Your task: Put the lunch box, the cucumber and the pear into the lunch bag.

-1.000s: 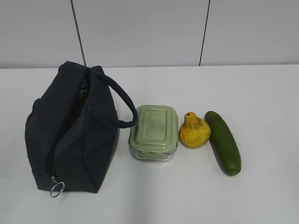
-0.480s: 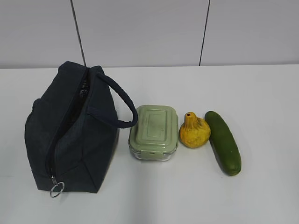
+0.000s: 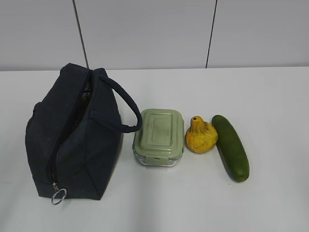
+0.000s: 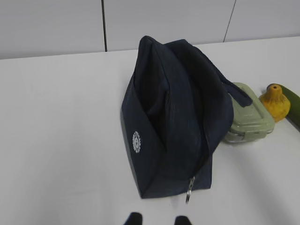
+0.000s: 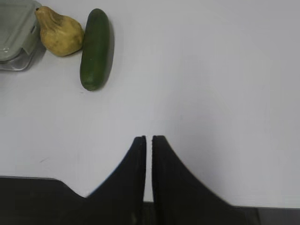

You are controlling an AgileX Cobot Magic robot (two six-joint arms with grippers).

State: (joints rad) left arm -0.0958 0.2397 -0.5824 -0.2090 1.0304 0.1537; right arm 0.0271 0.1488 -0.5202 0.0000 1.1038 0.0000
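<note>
The dark navy lunch bag stands at the left, its ring pull hanging at the near end; a gap shows along the zip at the far end. It stands in the middle of the left wrist view. The lunch box with its sage-green lid sits right of the bag. The yellow pear and the dark green cucumber lie right of it, also in the right wrist view, pear, cucumber. My left gripper is open and empty just before the bag's near end. My right gripper is shut and empty, well short of the cucumber.
The white table runs back to a grey panelled wall. A dark edge shows at the bottom of the right wrist view. Neither gripper shows in the exterior view.
</note>
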